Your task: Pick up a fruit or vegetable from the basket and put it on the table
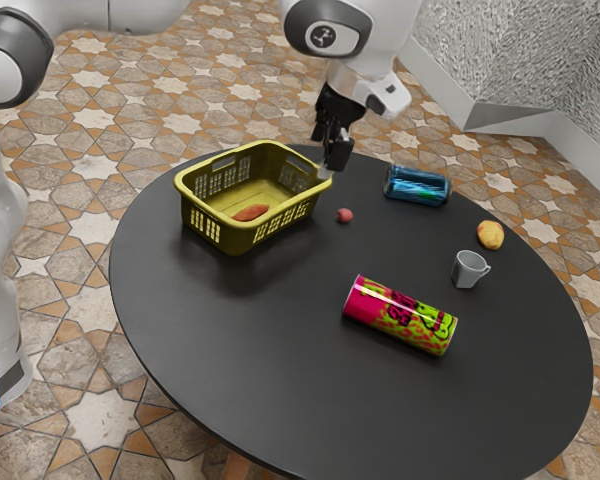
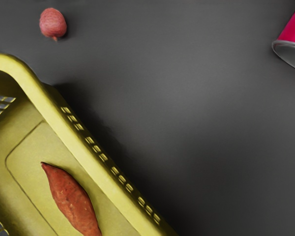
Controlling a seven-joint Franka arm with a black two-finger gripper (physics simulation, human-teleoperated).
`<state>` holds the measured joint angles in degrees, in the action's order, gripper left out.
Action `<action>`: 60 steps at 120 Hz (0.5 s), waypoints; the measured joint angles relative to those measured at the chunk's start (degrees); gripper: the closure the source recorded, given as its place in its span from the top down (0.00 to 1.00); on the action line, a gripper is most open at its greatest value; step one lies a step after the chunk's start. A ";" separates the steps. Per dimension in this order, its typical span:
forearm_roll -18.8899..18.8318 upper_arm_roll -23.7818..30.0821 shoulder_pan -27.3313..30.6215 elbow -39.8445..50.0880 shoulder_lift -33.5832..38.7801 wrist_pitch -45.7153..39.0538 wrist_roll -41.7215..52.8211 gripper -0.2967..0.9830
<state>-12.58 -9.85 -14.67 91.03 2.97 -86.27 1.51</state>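
The gripper (image 1: 332, 150) hangs above the basket's far right corner in the exterior view; I cannot tell how far apart its jaws stand. The yellow basket (image 1: 234, 238) rests upright on the black round table (image 1: 270, 350). Inside, on its floor, lies a reddish-orange sweet potato (image 1: 250, 213). From the wrist view, the basket's rim (image 2: 88, 156) runs diagonally past the sweet potato (image 2: 71, 199), whose lower end is cut off. A small pinkish-red round fruit (image 1: 344, 215) sits on the table outside the basket; the wrist view has this fruit (image 2: 53, 23) too.
Toward the exterior view's right are a pink and green can (image 1: 400, 316), a grey cup (image 1: 468, 270), a yellow fruit (image 1: 490, 235) and a blue can (image 1: 417, 187) lying on its side. The pink can's end (image 2: 291, 54) shows in the wrist view.
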 joint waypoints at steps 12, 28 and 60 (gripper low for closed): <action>-0.02 0.06 0.07 -0.17 -0.12 -1.62 0.11 0.77; 0.08 -0.20 -0.35 -0.13 -0.62 -3.90 -0.34 0.77; 3.02 -5.12 0.68 9.79 6.48 -5.54 -12.60 0.77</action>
<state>-9.55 -14.97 -13.98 100.83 9.44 -91.81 -11.09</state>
